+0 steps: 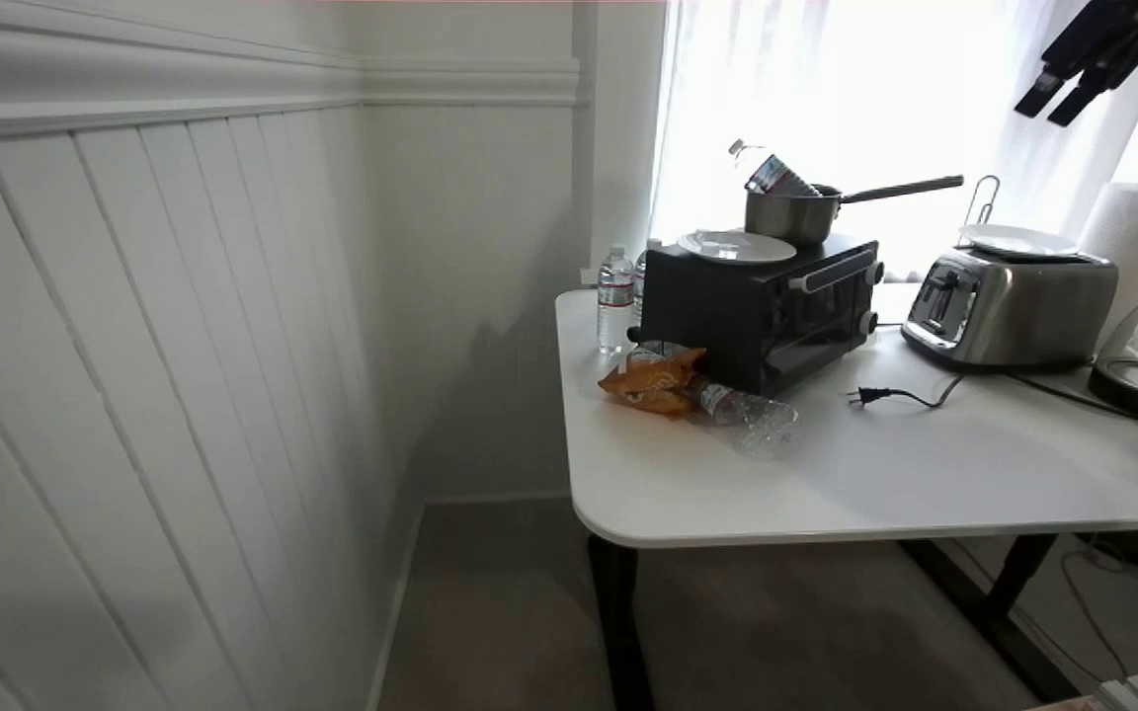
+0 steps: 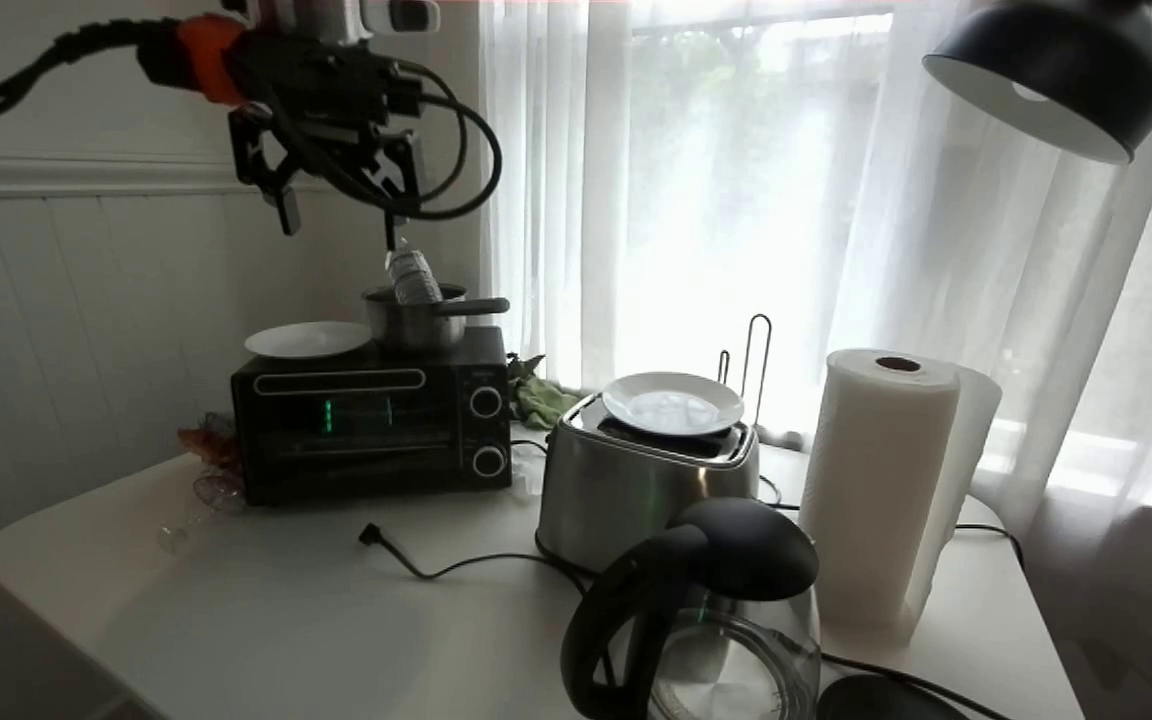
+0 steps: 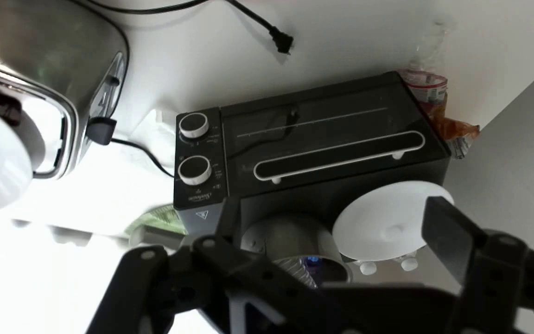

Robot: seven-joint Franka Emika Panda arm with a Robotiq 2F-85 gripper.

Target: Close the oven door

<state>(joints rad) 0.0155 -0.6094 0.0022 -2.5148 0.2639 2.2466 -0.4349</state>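
Note:
The black toaster oven [image 1: 702, 306] stands on the white table. Its dark glass oven door [image 2: 356, 430] stands upright against the oven front, and its long pale-edged handle runs along the top. The door also shows in the wrist view [image 3: 308, 120], where it looks flush with the knob panel, and in an exterior view [image 1: 816, 311]. My gripper [image 2: 339, 232] is open and empty, high above the oven and apart from it. It also shows in an exterior view [image 1: 1046, 109]. In the wrist view the spread fingers [image 3: 334, 208] frame the oven top.
On the oven stand a pot [image 2: 416, 325] with a bottle in it and a white plate [image 2: 306, 340]. A silver toaster [image 2: 636, 490], paper towel roll [image 2: 881, 490], glass kettle [image 2: 726, 620] and lamp [image 2: 1056, 80] are nearby. An orange packet [image 1: 653, 380] and bottle [image 1: 752, 415] lie beside the oven.

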